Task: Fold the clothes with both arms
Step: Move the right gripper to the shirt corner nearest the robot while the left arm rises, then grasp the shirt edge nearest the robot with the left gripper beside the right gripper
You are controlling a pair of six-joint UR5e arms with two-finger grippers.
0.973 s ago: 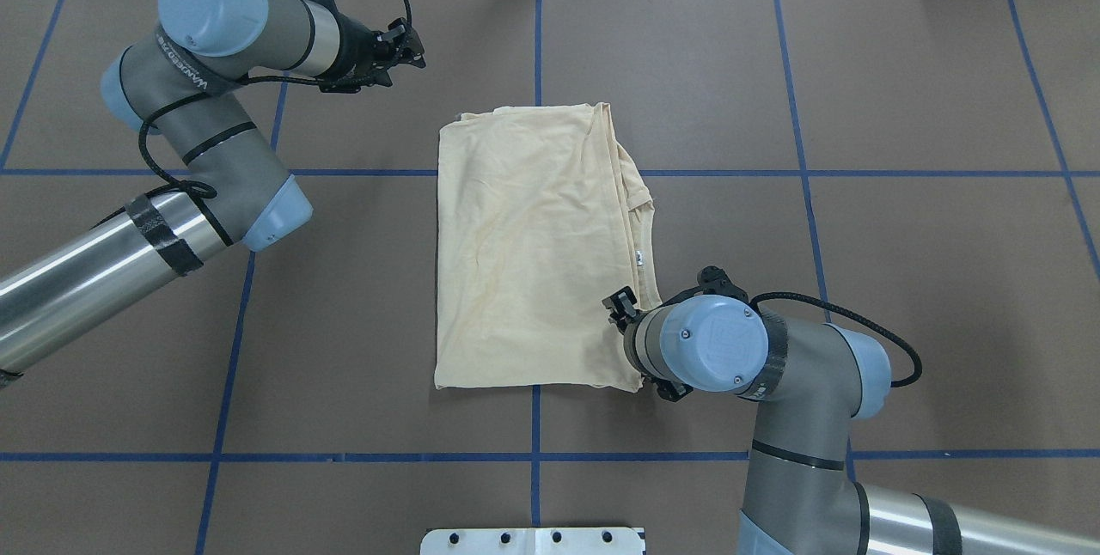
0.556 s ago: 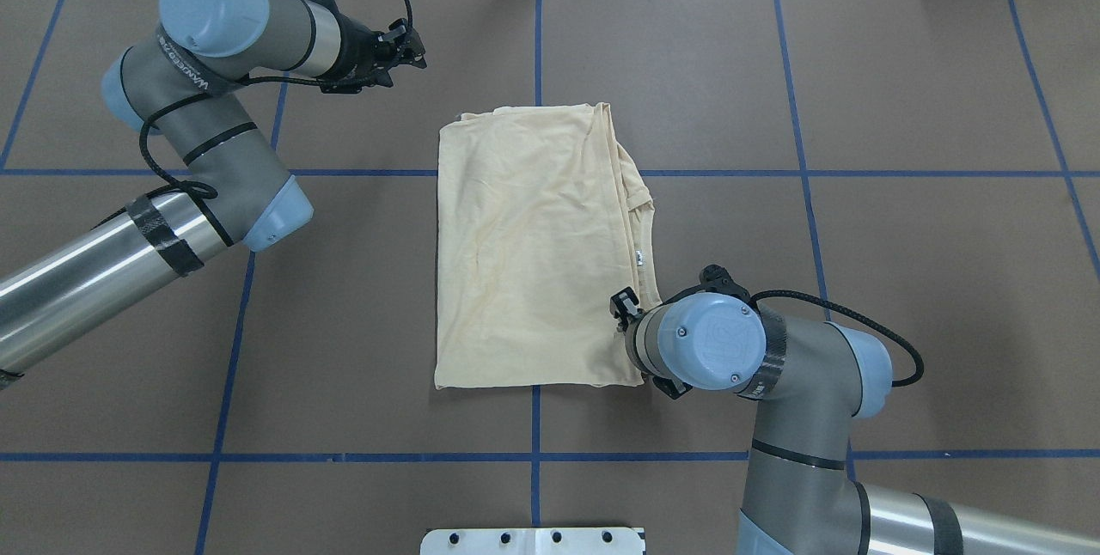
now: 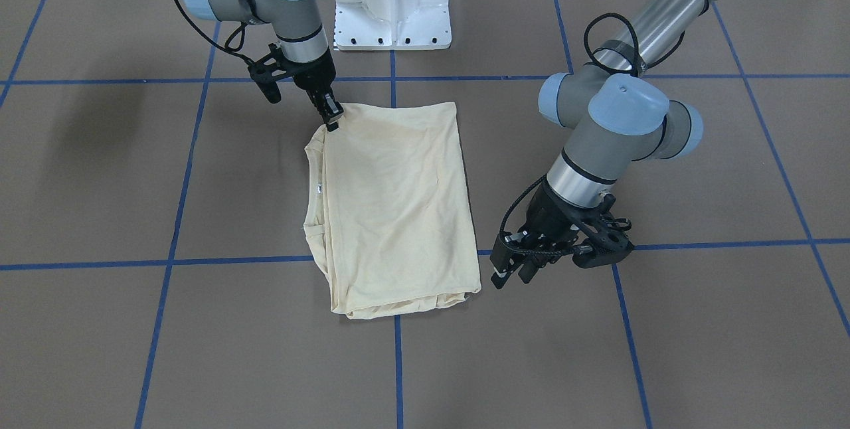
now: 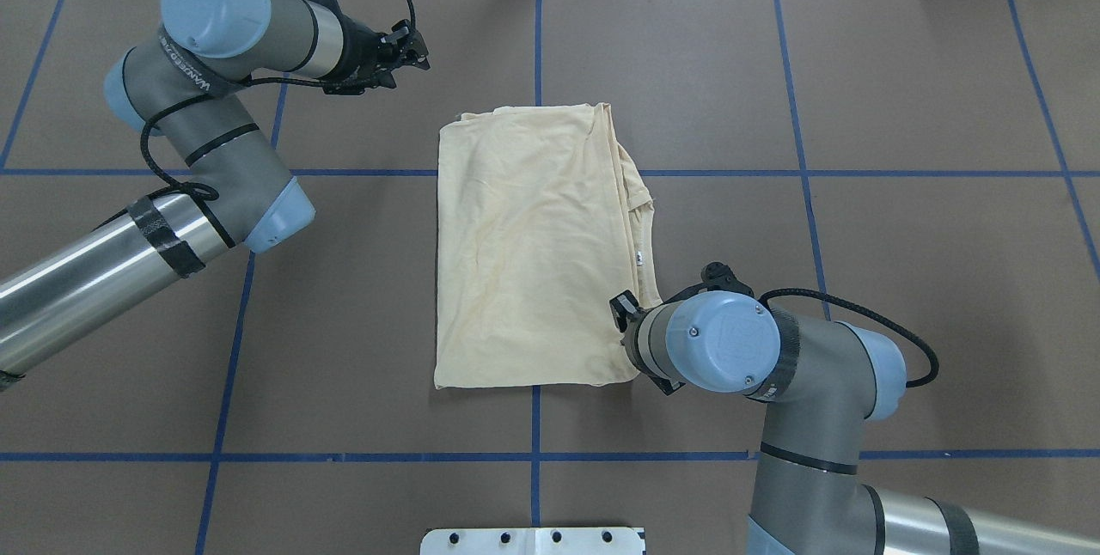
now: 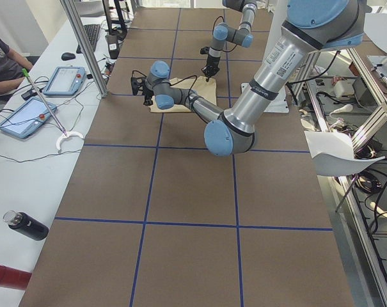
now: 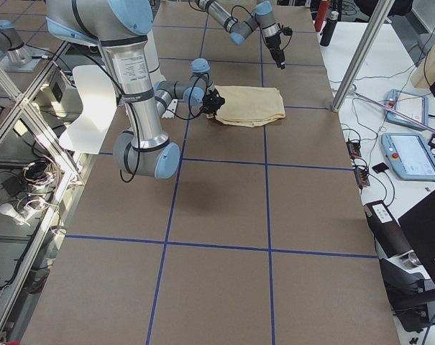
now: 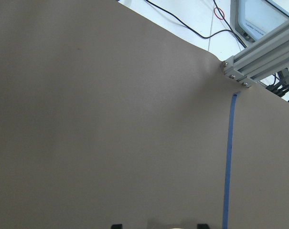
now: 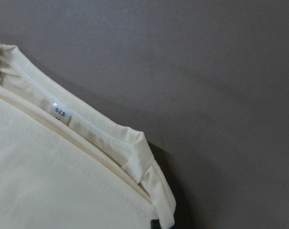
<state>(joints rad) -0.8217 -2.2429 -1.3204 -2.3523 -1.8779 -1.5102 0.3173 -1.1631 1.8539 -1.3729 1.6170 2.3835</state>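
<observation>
1. The T-shirt (image 4: 524,254) lies flat near the middle of the table (image 4: 902,280), folded into a long rectangle with a plain cream side up.
2. Its long axis runs from my base straight toward the far edge. It follows the blue tape line (image 4: 537,39) that shows beyond both of its short ends.
3. The neckline sits on the long edge at my right, so the neck opening points to my right. The small white neck label (image 8: 61,113) shows on that edge, about halfway along. The long edge at my left is smooth and straight.
4. My right gripper (image 3: 332,120) is down at the near right corner of the T-shirt. Its jaws are pinched together on the cloth there, and my right wrist view shows the fabric puckering toward the grip.
5. My left gripper (image 3: 512,271) hovers over bare table beyond the far left corner, apart from the cloth. Its fingers are spread and hold nothing.
</observation>
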